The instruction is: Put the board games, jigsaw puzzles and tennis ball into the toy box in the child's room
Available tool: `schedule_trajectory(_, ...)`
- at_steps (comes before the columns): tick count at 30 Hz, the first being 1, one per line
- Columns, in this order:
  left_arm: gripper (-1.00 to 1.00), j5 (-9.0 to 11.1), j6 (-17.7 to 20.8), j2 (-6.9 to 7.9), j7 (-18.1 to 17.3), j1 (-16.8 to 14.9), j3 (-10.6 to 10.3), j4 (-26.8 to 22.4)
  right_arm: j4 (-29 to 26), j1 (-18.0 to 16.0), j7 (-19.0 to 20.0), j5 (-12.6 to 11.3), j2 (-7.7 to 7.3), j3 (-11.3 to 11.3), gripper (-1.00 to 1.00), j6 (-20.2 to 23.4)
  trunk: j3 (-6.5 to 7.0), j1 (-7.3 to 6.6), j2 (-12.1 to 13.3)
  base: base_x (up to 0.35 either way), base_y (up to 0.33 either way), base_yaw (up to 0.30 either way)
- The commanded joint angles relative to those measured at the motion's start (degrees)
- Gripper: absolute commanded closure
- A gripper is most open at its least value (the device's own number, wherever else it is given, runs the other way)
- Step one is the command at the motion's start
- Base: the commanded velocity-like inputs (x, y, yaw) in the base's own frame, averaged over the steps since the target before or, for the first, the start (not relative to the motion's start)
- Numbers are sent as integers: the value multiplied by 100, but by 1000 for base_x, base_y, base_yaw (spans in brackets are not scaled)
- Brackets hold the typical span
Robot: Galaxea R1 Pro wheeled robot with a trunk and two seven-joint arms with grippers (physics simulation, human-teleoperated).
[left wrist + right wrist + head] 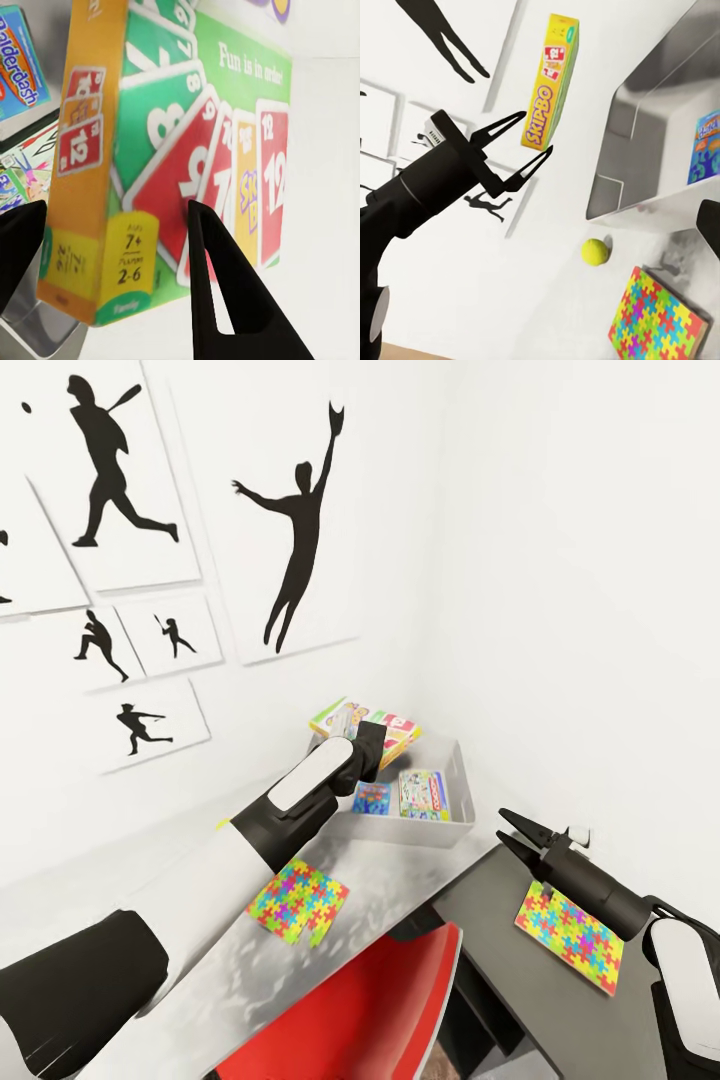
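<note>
Skip-Bo board game [365,726] sits tilted above the far-left rim of the toy box [455,760], and your left gripper [112,247] has hold of it; in the left wrist view 1 black finger [217,285] lies across the printed card face and the other finger sits beyond the yellow side, so the jaws are clamped on the box's thickness; in the right wrist view the same box [551,79] stands on edge in the gripper [534,142], above the tray's [652,142] rim; you can see 2 games already lying flat inside the toy box, a small blue one [372,798] and a white-green one [424,794] just beside it; the toy box rests at the far corner of the pale table [400,870], against the white wall; 1 jigsaw puzzle [298,900] lies flat on the pale top nearer you, close to its front edge, above the red chair [370,1010]; the second jigsaw puzzle [568,937] lies on the lower dark grey section, well apart from the first; your right gripper [520,838] hovers over the far edge of that dark section, its jaws parted and holding nothing, just beyond the puzzle; the tennis ball [595,251] rests on the pale top just outside the tray's wall, to the left of both the tray and the nearer puzzle [656,319].
</note>
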Motion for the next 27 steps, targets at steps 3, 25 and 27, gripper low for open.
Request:
schedule_trajectory(3,100,10,-18,0,26,-8,-6,-7,0,-6,38,30,0,-9,-100,31,-35,3,-12,0,0,0)
schedule_trajectory(25,100,10,-18,0,25,-7,-10,-12,1,-6,33,38,0,-9,-100,56,-209,3,-12,0,0,0)
schedule_trajectory(27,100,10,-18,0,26,-8,-11,-12,0,-6,31,38,0,-9,-100,58,-224,3,-12,0,0,0)
